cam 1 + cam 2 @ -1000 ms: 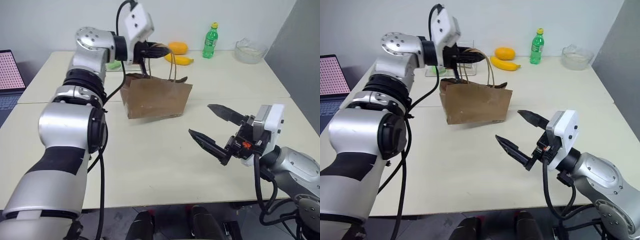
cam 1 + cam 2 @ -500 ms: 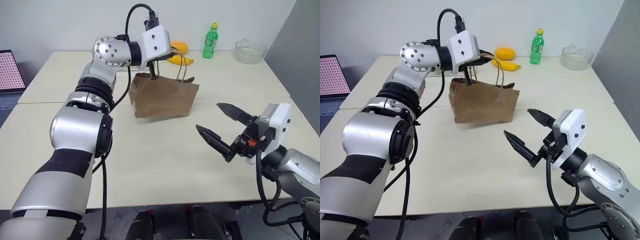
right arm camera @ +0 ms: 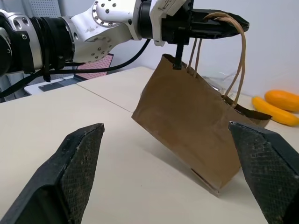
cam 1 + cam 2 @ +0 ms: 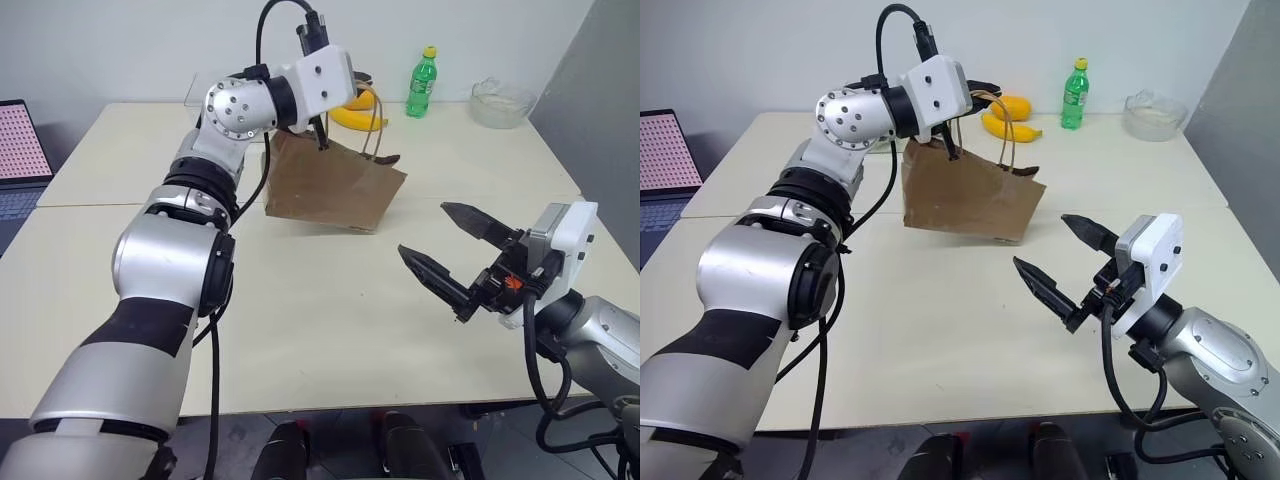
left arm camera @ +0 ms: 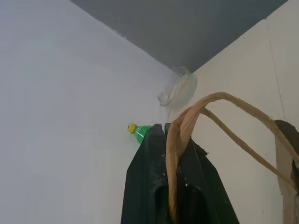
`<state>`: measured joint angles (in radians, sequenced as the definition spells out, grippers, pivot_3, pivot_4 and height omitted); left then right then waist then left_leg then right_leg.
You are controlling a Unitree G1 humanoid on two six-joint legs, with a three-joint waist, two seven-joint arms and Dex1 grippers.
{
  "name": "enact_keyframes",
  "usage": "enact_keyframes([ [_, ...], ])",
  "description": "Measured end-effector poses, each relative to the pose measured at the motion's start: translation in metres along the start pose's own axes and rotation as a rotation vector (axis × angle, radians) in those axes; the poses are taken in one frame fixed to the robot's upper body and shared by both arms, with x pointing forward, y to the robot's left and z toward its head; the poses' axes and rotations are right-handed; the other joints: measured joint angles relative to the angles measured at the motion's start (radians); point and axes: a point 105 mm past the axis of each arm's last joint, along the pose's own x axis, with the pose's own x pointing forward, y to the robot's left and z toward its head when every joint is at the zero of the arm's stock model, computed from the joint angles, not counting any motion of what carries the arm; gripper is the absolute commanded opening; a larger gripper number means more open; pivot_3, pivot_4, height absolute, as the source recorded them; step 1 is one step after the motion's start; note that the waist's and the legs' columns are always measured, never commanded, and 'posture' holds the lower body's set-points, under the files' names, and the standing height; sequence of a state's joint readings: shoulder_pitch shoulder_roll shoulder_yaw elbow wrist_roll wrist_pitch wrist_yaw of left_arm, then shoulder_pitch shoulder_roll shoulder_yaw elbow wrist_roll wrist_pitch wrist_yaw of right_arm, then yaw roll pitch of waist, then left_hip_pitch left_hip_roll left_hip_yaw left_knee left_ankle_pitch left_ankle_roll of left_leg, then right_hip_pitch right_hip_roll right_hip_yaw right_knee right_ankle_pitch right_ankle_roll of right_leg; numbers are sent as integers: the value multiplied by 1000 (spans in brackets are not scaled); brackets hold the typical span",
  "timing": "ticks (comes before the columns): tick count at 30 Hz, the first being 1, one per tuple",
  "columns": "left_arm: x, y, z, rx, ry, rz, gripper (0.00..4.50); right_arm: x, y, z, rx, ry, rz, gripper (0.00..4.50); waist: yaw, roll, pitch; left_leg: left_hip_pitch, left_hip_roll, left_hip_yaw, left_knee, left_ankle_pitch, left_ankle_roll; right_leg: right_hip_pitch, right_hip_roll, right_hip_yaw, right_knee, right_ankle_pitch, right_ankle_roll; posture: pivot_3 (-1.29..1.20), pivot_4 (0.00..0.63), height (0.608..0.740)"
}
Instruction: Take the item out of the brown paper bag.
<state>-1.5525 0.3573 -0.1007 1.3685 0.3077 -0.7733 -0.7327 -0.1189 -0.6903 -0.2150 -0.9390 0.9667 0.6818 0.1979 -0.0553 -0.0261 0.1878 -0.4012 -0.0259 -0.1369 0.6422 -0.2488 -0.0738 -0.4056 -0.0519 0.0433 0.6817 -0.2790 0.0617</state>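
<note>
Pinching the brown paper bag (image 4: 335,187) handle, left gripper (image 3: 224,27) clenched; right gripper (image 4: 452,258) spread wide, empty

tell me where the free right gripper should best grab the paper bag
Probably the low corner of the brown paper bag, from the robot's right. The left gripper, shut on the tan handles, hangs the bag tilted, one bottom corner on the table. The open right gripper faces that corner; its flat creased paper suits a pinch.

Bare table (image 4: 300,300) lies between the right gripper (image 4: 452,255) and the tilted brown paper bag (image 4: 335,185) at its 11 o'clock; the left gripper (image 3: 219,25) blocks the bag's mouth from above
</note>
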Motion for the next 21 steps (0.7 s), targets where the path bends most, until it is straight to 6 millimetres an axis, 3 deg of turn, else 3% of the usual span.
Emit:
enact_keyframes([
  [11,-4,-32,-23,-80,58,-94,20,-3,-6,-5,9,17,-61,4500,-1,0,0,0,0,0,1,0,0,0,0,0,1,0,0,0,150,740],
  [21,-9,-48,-31,-160,90,-216,20,-3,-10,-5,-7,32,-93,4500,-1,0,0,0,0,0,2,0,0,1,0,0,1,0,0,0,150,740],
])
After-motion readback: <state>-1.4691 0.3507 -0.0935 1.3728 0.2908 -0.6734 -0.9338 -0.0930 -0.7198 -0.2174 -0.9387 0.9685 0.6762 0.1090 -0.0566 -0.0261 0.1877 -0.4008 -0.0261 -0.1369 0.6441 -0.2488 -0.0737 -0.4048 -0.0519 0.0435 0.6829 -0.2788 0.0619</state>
